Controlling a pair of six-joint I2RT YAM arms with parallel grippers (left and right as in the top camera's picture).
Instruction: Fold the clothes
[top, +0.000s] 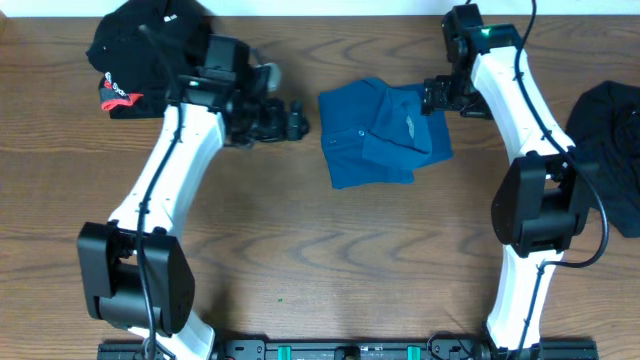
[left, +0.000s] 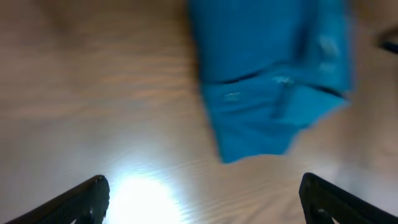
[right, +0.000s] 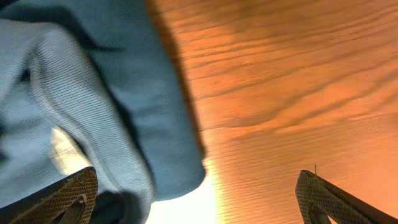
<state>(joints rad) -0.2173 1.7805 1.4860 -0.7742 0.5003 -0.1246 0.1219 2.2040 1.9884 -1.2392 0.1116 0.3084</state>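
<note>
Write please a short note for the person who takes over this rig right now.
Left gripper: open, empty, above bare table beside the teal-blue shirt.
Right gripper: open at the shirt's right edge, not gripping it.
Shirt: folded, somewhat unevenly, mid-table.
Black garment with red-and-white trim: bunched, far left corner.
Dark garment: bunched, right edge.
Left to do: probably fold both.

It looked like a robotics lab bench. A wood-grain table (top: 300, 260) carried a white-and-black left arm (top: 160, 180) and right arm (top: 520, 110), mounted on a black rail (top: 330, 351) at the table's near edge. A blue shirt (top: 385, 135) lay mid-table, a black garment (top: 140, 50) at its far-left corner and a dark garment (top: 610, 140) at its right edge.
</note>
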